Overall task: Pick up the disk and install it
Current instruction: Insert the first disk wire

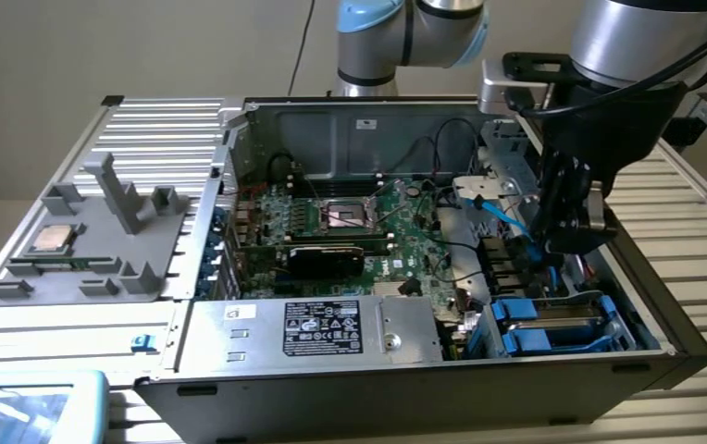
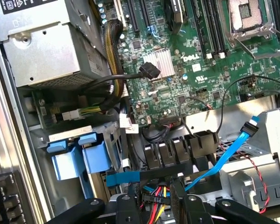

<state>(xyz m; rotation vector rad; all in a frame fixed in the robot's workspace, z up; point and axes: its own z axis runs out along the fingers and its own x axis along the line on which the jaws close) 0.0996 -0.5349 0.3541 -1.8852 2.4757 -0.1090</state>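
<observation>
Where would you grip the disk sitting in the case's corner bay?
Probably by the blue tabs of the disk, coming from above through the open side of the case. They stick out of the bay toward the motherboard, while its frame encloses the rest.

Silver tube arm (image 1: 650, 37), pale blue joint caps (image 1: 366, 18), black cable (image 1: 703, 54) alongside, black wrist housing (image 1: 601, 116), black gripper (image 1: 570, 252)

Reads to me as a robotics lab or assembly test cell. An opened desktop computer case (image 1: 390, 398) lies on a slotted aluminium table (image 1: 700, 277), motherboard (image 1: 415, 240) bare, power supply (image 2: 46, 51) and loose cabling exposed. At nine o'clock of the case in the exterior view: grey printed fixture (image 1: 119, 199) holding spare parts. At one o'clock: my industrial robot arm (image 1: 638, 37) reaching in.
</observation>
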